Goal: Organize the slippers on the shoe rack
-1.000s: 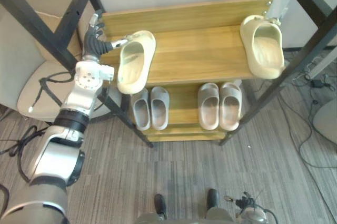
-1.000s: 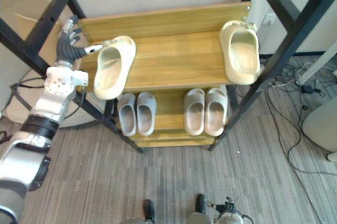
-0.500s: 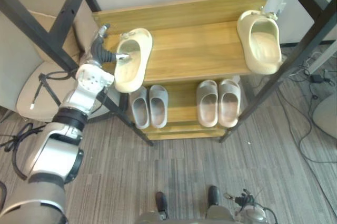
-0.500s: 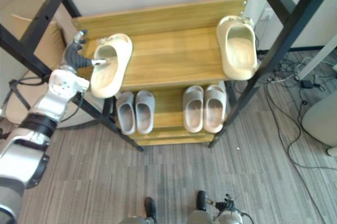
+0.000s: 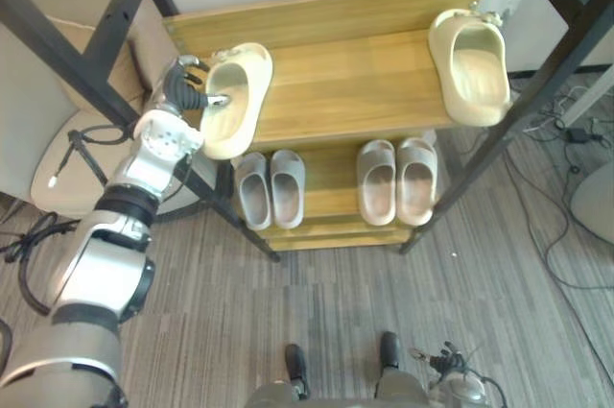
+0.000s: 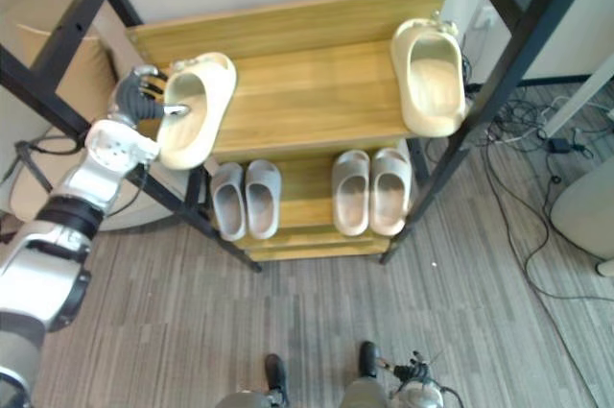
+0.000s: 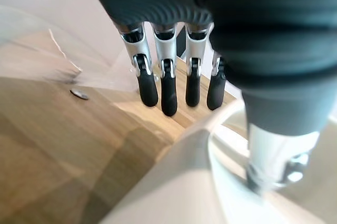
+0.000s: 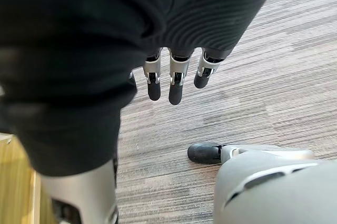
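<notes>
Right hand (image 8: 175, 90) hangs low over the carpet floor (image 8: 253, 50), fingers loose and straight, holding nothing, nowhere near the rack.

Left hand (image 5: 180, 93) is the working one, up at the left end of the top shelf (image 5: 355, 82). It is closing on the cream slipper (image 5: 233, 99): thumb (image 7: 274, 155) down inside the foot opening, fingers (image 7: 168, 95) over the outer side wall, so the wall is between them.

- The slipper lies just to the hand's thumb side, touching it.
- Its long axis runs front to back, slightly skewed.
- Its near end looks to hang a bit over the shelf's front edge.

Below the hand, on the lower shelf (image 5: 326, 226), sit a grey pair (image 5: 271, 187) and a beige pair (image 5: 396, 180), each already side by side.

Second cream slipper (image 5: 472, 65) is at the opposite end of the top shelf, well apart from the first one and also lying front to back. It is far closer to the right arm's side, but that hand is down low.

My read is that the pair needs bringing together, so the move goes across the shelf away from the hand's back.

- Room: bare wood all the way between the two slippers, nothing to bump.
- Limits: a black post (image 5: 67, 53) just behind the hand's outer side, the back board (image 5: 326, 10) past the fingertips, and the front edge where the slipper could tip off.
</notes>
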You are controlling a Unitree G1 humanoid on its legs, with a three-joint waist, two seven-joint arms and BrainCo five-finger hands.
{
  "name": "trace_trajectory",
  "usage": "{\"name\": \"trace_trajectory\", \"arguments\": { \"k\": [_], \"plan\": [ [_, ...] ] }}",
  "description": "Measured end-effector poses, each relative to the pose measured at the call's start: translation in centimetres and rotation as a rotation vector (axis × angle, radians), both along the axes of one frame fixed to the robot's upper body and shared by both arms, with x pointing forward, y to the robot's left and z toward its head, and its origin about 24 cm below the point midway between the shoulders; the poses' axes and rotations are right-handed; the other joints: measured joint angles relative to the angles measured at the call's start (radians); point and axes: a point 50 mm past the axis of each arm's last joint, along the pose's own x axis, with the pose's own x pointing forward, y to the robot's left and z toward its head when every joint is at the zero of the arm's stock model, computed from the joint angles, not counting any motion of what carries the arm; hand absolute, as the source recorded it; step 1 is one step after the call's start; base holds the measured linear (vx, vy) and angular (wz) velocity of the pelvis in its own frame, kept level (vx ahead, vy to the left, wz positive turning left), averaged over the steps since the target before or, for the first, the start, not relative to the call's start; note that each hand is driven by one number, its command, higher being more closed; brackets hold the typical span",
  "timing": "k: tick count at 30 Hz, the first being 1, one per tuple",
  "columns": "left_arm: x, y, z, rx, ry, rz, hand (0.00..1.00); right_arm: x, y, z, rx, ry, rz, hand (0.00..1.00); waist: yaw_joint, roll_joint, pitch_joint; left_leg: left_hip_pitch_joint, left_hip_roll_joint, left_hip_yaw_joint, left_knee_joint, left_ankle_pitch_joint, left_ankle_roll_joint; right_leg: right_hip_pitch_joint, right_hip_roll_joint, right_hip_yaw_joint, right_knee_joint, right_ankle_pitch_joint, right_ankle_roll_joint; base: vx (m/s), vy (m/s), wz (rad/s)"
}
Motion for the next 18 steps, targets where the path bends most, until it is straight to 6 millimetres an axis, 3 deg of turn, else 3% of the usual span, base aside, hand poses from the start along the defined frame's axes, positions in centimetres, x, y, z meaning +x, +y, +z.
{"name": "trace_trajectory", "arguments": {
  "k": [10, 18],
  "plan": [
    [0.3, -0.1, 1.4, -0.012, -0.028, 0.010, 1.00, 0.0, 0.3, -0.1, 0.008, -0.003, -0.006, 0.00, -0.016, -0.006, 0.010, 0.003, -0.001, 0.016, -0.005, 0.006, 0.001, -0.002, 0.001, 0.012, -0.015, 0.023, 0.001, -0.01, -0.004, -0.06],
    [0.6, -1.3, 2.2, -0.033, -0.053, -0.021, 1.00, -0.1, 0.2, -0.1, 0.007, 0.002, -0.005, 0.00, -0.028, -0.009, 0.012, 0.003, -0.003, 0.011, -0.005, 0.006, 0.001, 0.002, 0.001, 0.008, -0.016, 0.023, 0.000, 0.01, -0.005, 0.00]
  ]
}}
